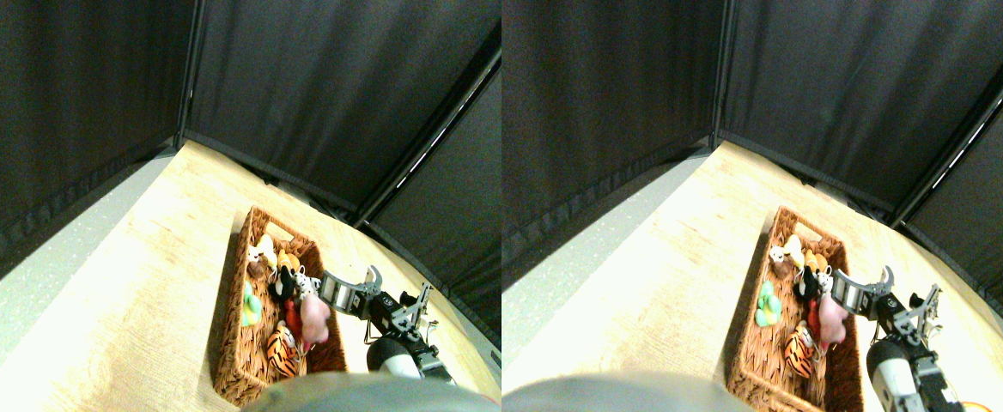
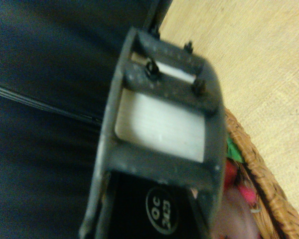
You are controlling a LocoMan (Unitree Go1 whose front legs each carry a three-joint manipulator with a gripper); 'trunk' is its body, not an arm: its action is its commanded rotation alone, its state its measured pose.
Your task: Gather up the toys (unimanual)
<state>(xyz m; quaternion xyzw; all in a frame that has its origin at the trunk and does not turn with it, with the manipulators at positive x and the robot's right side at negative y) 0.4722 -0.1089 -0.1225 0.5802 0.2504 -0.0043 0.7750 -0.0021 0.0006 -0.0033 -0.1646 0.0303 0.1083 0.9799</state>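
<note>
The toys lie together in a long brown wicker basket (image 1: pixel 235 343) on the light wooden table. Among them are an orange-black striped tiger (image 1: pixel 281 348), a red one (image 1: pixel 294 314), a pale pink one (image 1: pixel 315 316), a green one (image 1: pixel 250 307), a black-and-white spotted one (image 1: pixel 292 281) and a yellow-white one (image 1: pixel 263 252). My right gripper (image 1: pixel 332 289) hovers at the basket's right rim, just above the pink toy. In the wrist view the dark jaw frame fills the middle, with the pink toy (image 2: pixel 236 214), a red one (image 2: pixel 230 172) and the basket rim (image 2: pixel 269 181) beside it.
Black curtain walls (image 1: pixel 313 94) close off the table's far and right sides, close behind the gripper. Bare wooden tabletop (image 1: pixel 149 283) lies left of the basket, with a pale grey strip (image 1: pixel 29 292) along the table's left edge.
</note>
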